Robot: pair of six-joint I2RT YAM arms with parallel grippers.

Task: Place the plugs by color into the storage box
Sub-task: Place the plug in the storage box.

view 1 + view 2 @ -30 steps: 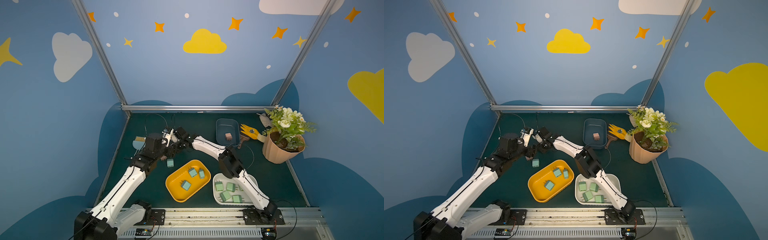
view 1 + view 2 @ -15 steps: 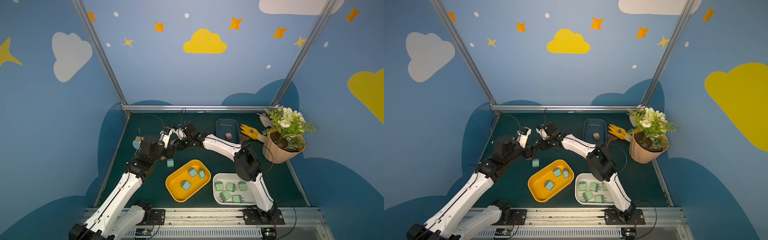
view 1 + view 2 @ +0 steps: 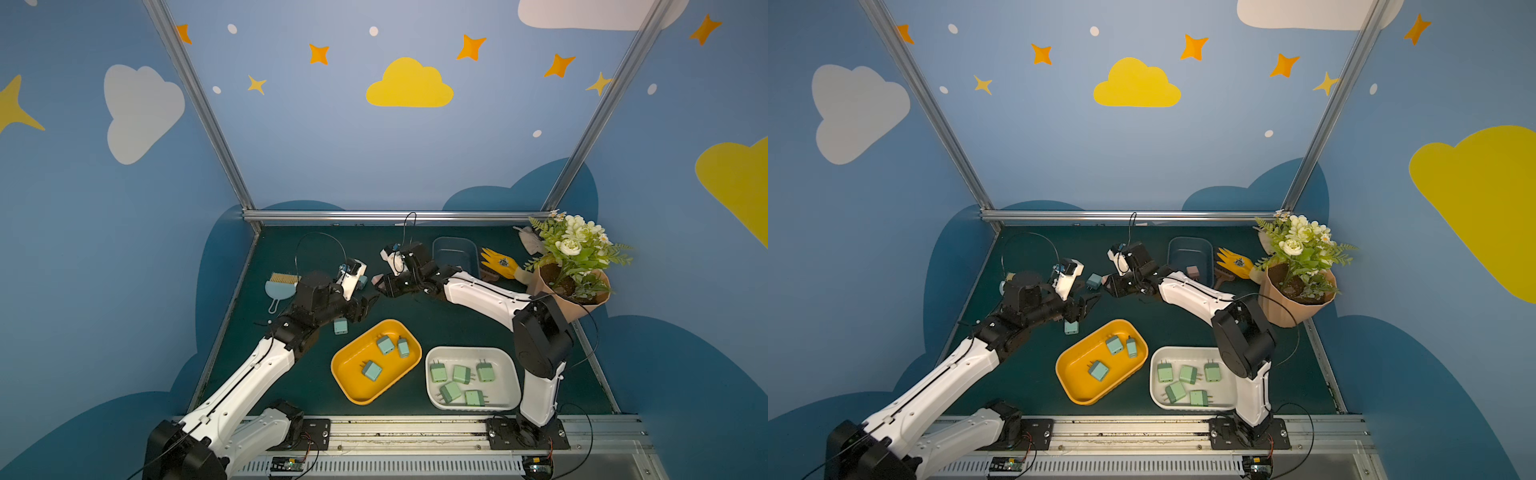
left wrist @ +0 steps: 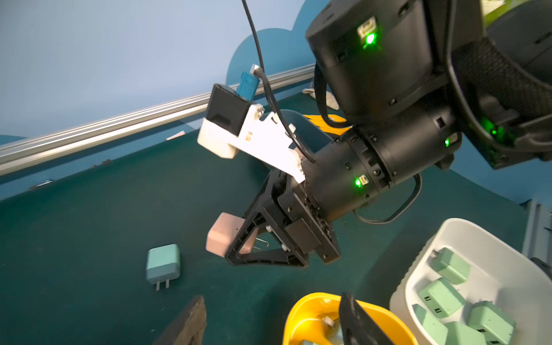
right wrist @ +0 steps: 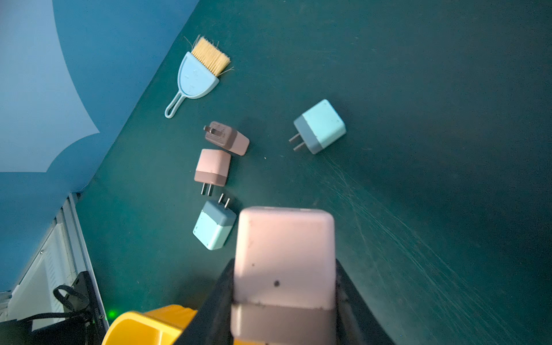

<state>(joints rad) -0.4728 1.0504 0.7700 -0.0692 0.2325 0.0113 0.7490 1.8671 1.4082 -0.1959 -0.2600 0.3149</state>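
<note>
Shifted rightward, right claw (image 3: 381, 286) grips rounded pink plug (image 5: 283, 254), base seemingly darker

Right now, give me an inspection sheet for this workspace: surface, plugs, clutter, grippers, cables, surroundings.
Surface: dark green mat, scratched in places.
Job's things: yellow tray holds three light-blue plugs; white tray holds five mint plugs; blue bin holds one binned pink plug. On the mat: two loose pink plugs, two loose light-blue plugs.
Clutter: dustpan brush, yellow glove, flower pot.
Grippers: right gripper shut on a held pink plug; left gripper open, empty.
Cables: black cable loops rise over both wrists, clear of the plugs.
Surroundings: blue walls with clouds and stars; aluminium frame.
</note>
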